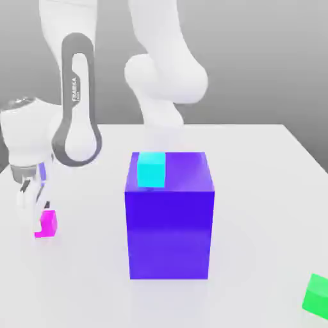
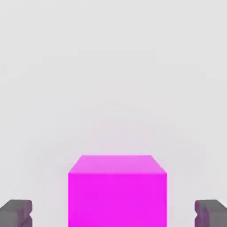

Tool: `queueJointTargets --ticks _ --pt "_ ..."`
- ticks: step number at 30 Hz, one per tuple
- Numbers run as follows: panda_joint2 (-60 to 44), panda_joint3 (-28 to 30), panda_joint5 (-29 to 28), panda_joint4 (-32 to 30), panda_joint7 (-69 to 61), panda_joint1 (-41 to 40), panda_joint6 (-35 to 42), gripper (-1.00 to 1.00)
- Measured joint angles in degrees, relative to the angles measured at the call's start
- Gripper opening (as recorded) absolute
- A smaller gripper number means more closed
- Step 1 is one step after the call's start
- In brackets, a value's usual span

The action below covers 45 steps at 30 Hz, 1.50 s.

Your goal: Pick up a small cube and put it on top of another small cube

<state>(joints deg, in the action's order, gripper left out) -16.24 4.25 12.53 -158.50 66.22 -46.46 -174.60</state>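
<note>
From the hand view I see my gripper (image 2: 113, 213) straddling the magenta cube (image 2: 117, 190), its dark fingertips (image 2: 16, 213) standing apart from the cube's sides, so the jaws are part open and hold nothing yet. The cube sits flat on the white table (image 1: 256, 166) at the lower left of the exterior view, square to the fingers; it is a cube, so no long axis. My worry: an off-centre closure could nudge or twist it. Further off, the big blue block (image 1: 170, 224) with a cyan cube (image 1: 152, 169) on top stands mid-frame between me and the green cube (image 1: 317, 295) at lower right; a low carry could clip it.
</note>
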Motion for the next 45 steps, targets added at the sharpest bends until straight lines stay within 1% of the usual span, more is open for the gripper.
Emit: queueJointTargets --ticks 4,5,7,11,13,17,19,23,31,41,43,45 --pt "0.00 -0.01 -0.13 0.00 0.13 -0.02 -0.06 -1.00" --pt "-1.01 -0.79 0.11 0.20 -0.10 -0.75 -0.88 -1.00" --pt "0.82 0.23 -0.65 -0.17 0.57 0.11 0.60 -1.00" --pt "8.42 4.29 -6.32 -1.76 4.84 2.79 6.56 -1.00" --pt "12.00 5.04 -9.47 -2.18 6.90 2.85 9.80 -1.00" --pt "10.22 3.31 -8.30 3.63 2.80 3.46 15.82 -1.00" --pt "8.66 1.41 -8.48 6.68 3.25 5.24 18.20 -1.00" --pt "5.77 -3.36 -10.41 12.16 8.33 11.38 22.13 -1.00" --pt "1.43 -13.04 -15.63 20.80 24.44 27.92 27.75 -1.00" --pt "-1.13 -22.59 -20.06 28.00 42.04 46.53 32.12 -1.00" --pt "-0.96 -24.45 -20.90 28.65 46.50 50.34 32.02 -1.00" --pt "-0.43 -25.98 -22.39 28.29 52.99 54.80 30.33 -1.00"
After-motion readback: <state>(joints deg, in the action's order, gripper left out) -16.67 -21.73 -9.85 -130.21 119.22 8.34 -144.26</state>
